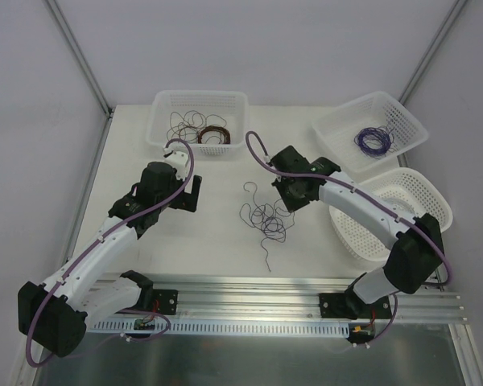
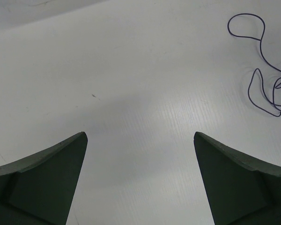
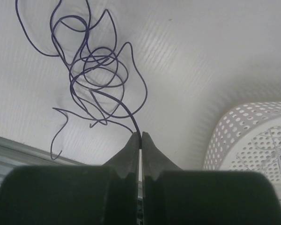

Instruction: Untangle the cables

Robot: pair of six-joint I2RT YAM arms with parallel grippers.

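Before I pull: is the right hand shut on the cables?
Shut on the cables: the right hand shows jaws pressed together, pinching a purple strand.

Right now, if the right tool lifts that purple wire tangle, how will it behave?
Probably floppy: the cables lie in loose, wandering loops, so they would droop from the right tool, shut on one strand. Likely very light, being hair-thin. The crossed loops may drag along together.
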